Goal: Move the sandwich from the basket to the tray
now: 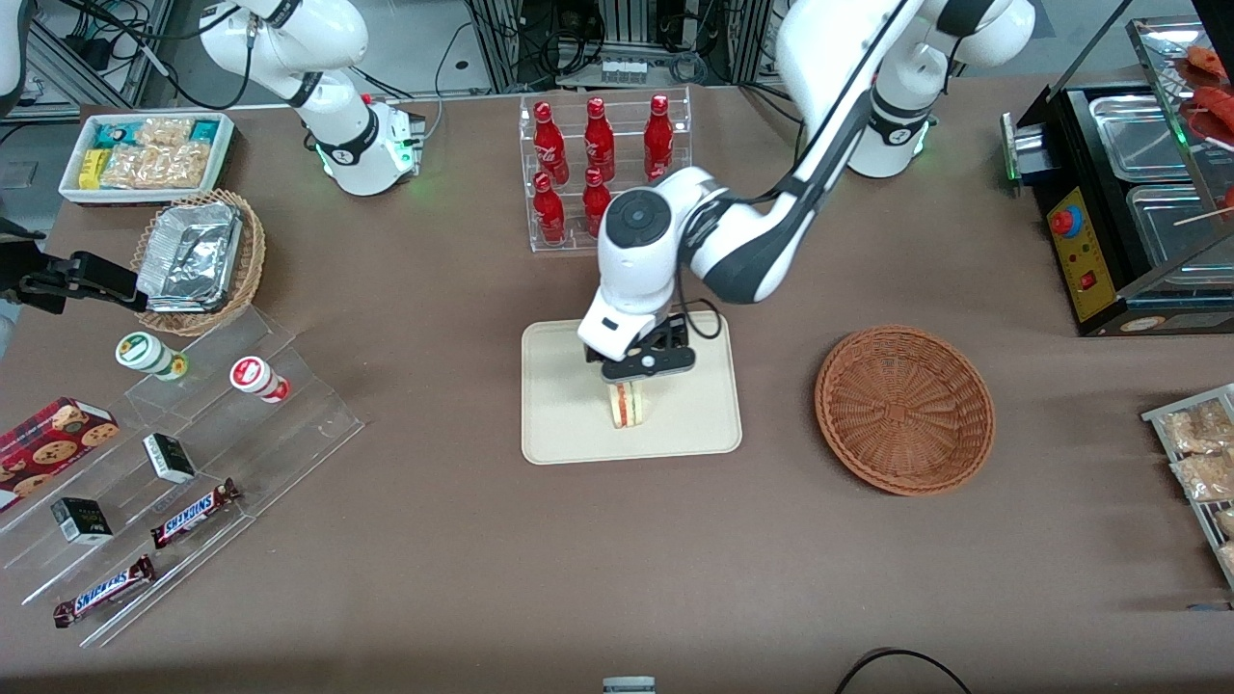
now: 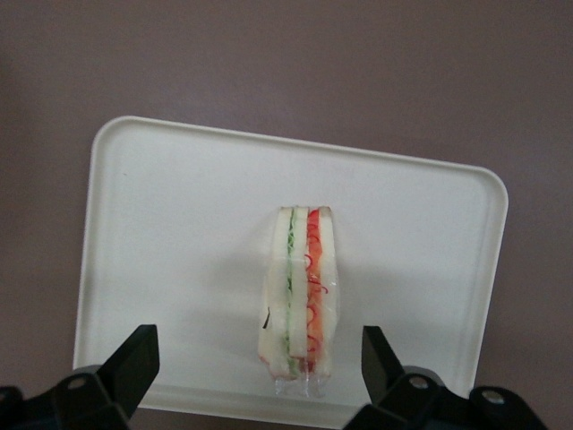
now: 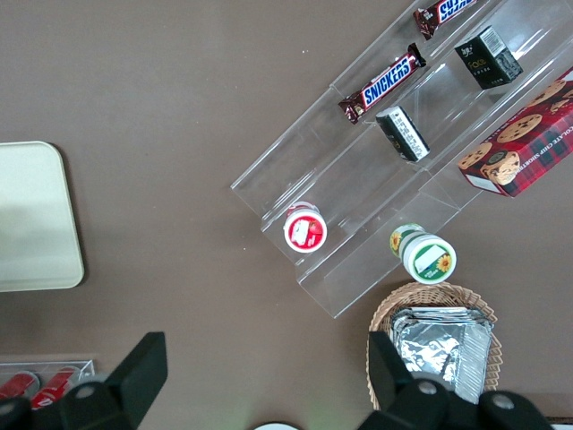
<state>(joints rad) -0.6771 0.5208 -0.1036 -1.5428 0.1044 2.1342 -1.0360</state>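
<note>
The sandwich (image 2: 300, 300) is a clear-wrapped wedge of pale bread standing on edge, its cut face showing a green layer beside a red one. It rests on the cream tray (image 1: 569, 424), at about the tray's middle. The tool (image 1: 644, 374) hangs well above it, fingers (image 2: 134, 363) spread wide, one to each side and clear of the bread. The empty reddish-brown wicker basket (image 1: 904, 410) sits at the tray's 3 o'clock in the front view, on the brown tabletop (image 1: 617, 559).

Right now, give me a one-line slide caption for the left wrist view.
Open gripper above the sandwich, which stands on its edge on the tray.
</note>
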